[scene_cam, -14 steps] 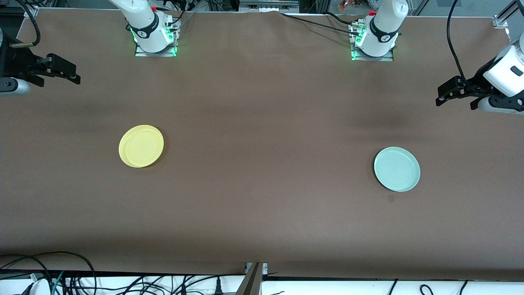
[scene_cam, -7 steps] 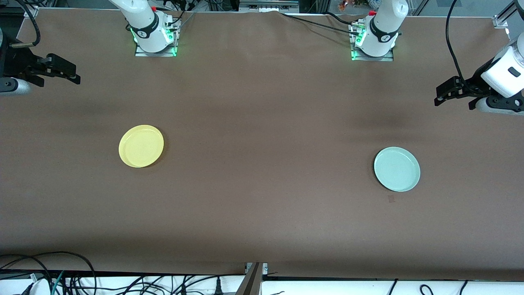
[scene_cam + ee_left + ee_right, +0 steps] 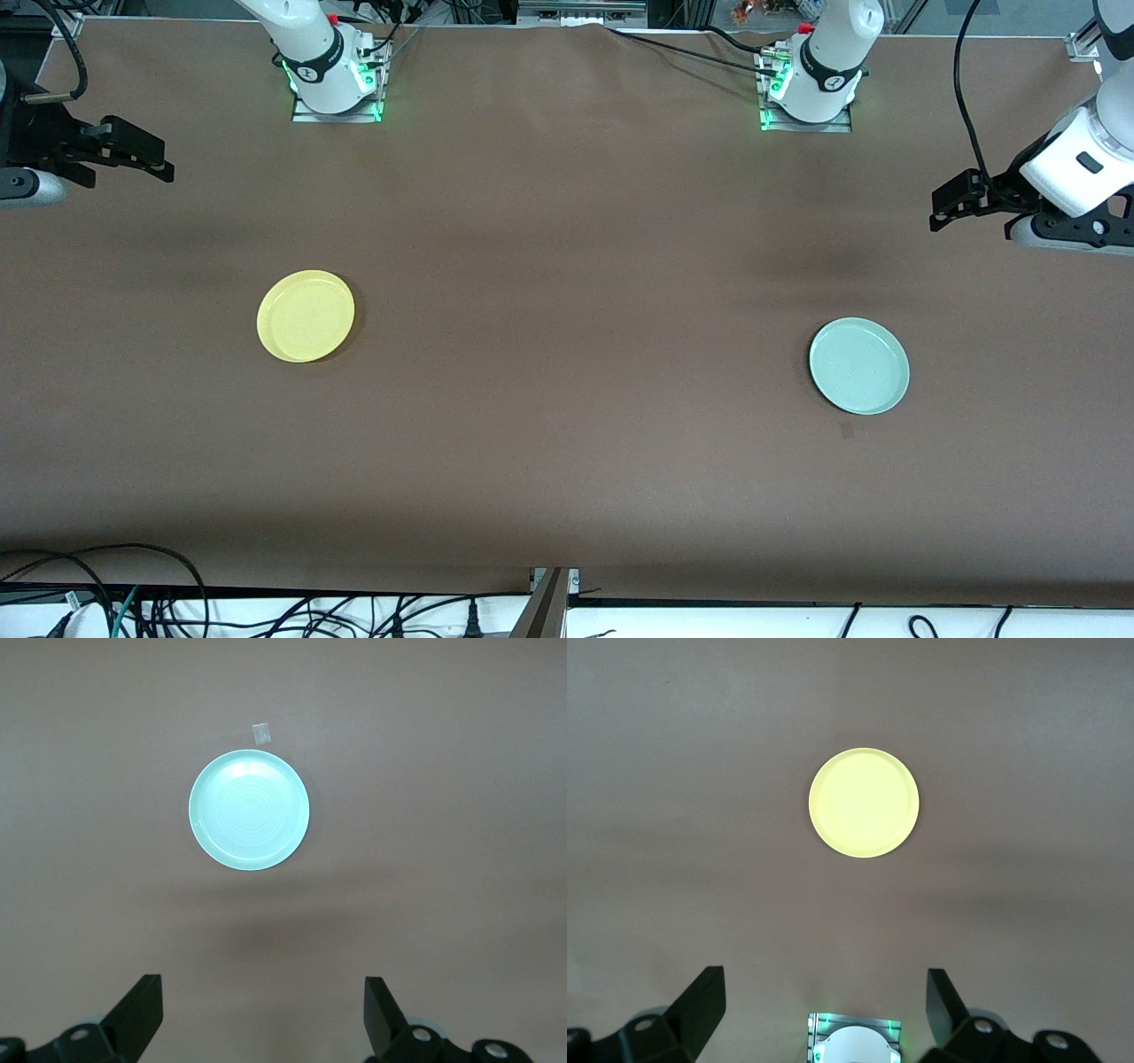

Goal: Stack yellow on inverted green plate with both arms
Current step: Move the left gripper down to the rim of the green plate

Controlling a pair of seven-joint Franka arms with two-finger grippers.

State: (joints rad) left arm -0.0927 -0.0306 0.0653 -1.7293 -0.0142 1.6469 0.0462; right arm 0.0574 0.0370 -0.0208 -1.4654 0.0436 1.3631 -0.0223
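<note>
1. Landmark is the green plate (image 3: 858,366). It lies flat on the brown table (image 3: 567,425) toward the left arm's end, rim up and hollow showing, so it is not inverted yet. A small pale tab (image 3: 262,732) lies just beside its rim, on the side nearer the front camera.
2. The yellow plate (image 3: 306,315) is well apart from the green plate, toward the right arm's end and slightly farther from the front camera. It is also rim up, with nothing on it.
3. The left gripper (image 3: 952,206) is up in the air over bare table at the left arm's end, not over the green plate. Jaws are spread wide and hold nothing. The left wrist view has the green plate centred between the fingers (image 3: 140,1014).
4. The right gripper (image 3: 142,152) is up over the table's other end, well apart from the green plate. Jaws are spread wide and empty, and the yellow plate is centred in its wrist view.
5. Handling, as a judgement: both plates look like thin, rigid plastic, so light, stiff, not fragile and probably slick.
6. Each sits flush on the table with only a shallow rim. The rim edge is the only place to take hold, one finger inside and one outside.
7. Risk: a light plate may skate away as the finger wedges under the lip. Flipping the green plate will need a firm pinch.
</note>
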